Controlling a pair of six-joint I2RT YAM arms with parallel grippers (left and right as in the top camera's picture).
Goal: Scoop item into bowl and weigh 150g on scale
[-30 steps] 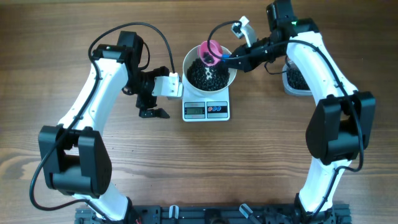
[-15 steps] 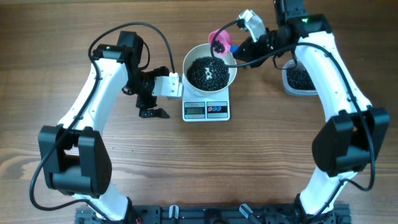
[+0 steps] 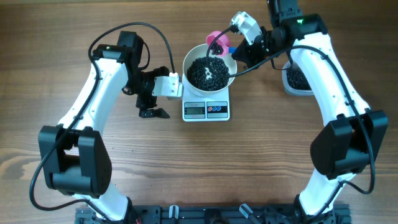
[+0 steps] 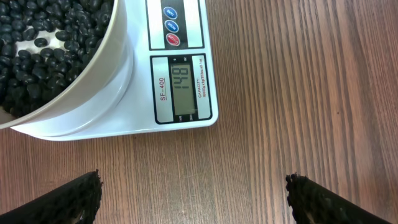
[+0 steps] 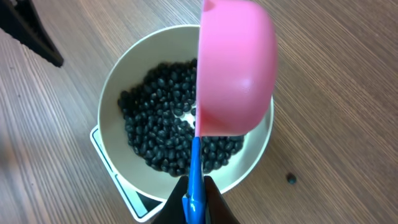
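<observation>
The right gripper (image 5: 196,200) is clamped on the blue handle (image 5: 194,165). Just ahead, the pink scoop (image 5: 236,68) has been drawn back and tipped over the bowl (image 5: 114,78) of beans (image 5: 155,127). Ahead of the wide-open, empty left gripper (image 4: 196,196), 148 is shown on the scale (image 4: 182,84): judged slightly short.

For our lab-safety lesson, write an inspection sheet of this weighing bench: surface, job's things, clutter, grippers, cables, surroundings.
Surface: wooden table.
Job's things: white bowl of black beans on the scale, display reads 148; pink scoop tipped over the bowl; clear tub of beans at right.
Clutter: one stray bean on the table.
Grippers: left gripper open, empty, beside the scale; right gripper shut on the scoop's blue handle.
Cables: black cables loop off both arms.
Surroundings: black rail at the near edge.
</observation>
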